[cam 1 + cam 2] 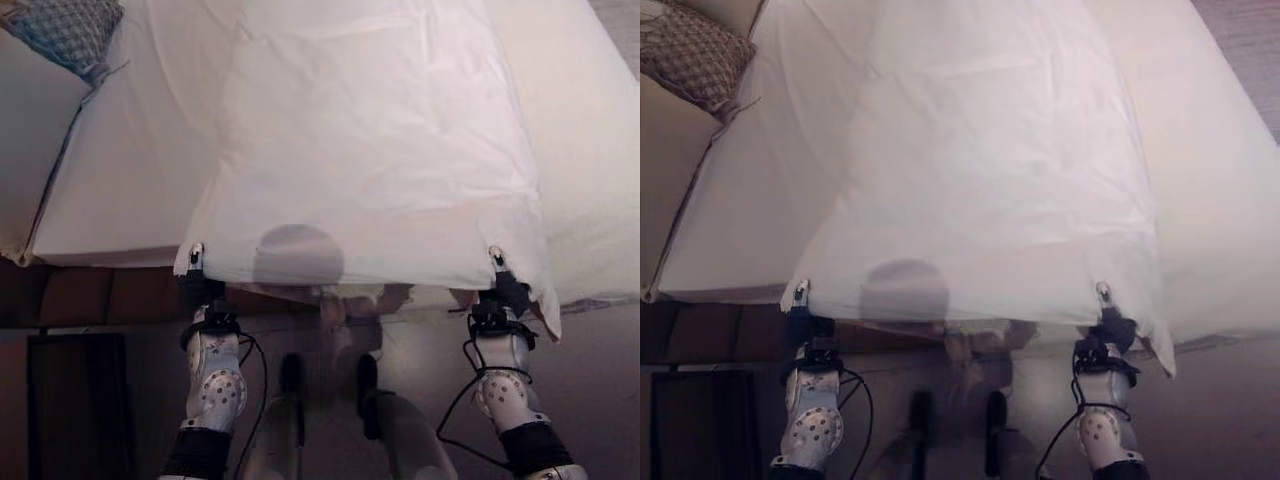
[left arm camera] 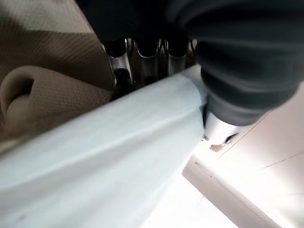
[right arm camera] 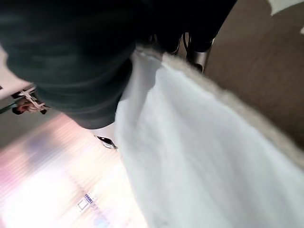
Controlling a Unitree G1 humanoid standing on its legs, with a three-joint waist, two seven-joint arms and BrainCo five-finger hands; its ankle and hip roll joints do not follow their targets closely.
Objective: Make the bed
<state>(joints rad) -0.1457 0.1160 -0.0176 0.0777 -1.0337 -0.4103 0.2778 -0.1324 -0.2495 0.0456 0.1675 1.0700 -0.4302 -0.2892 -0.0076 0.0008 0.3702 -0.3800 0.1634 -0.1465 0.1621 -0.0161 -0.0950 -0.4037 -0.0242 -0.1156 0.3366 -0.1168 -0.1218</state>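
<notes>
Left robot hand (image 1: 196,262) and right robot hand (image 1: 499,268) each pinch near corner of white sheet (image 1: 370,150), held taut above bed (image 1: 130,180); sheet covers middle only, sides bare; pillow (image 1: 68,32) at far left; spreading, smoothing left

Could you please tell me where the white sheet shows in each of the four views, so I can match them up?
Left eye view: sheet spread mid-frame, near edge held by left hand and right hand.
Right eye view: same.
Left wrist view: pale band under the fingers.
Right wrist view: beside the dark cover.
Shared landmark in the two eye views only: patterned pillow.
</notes>
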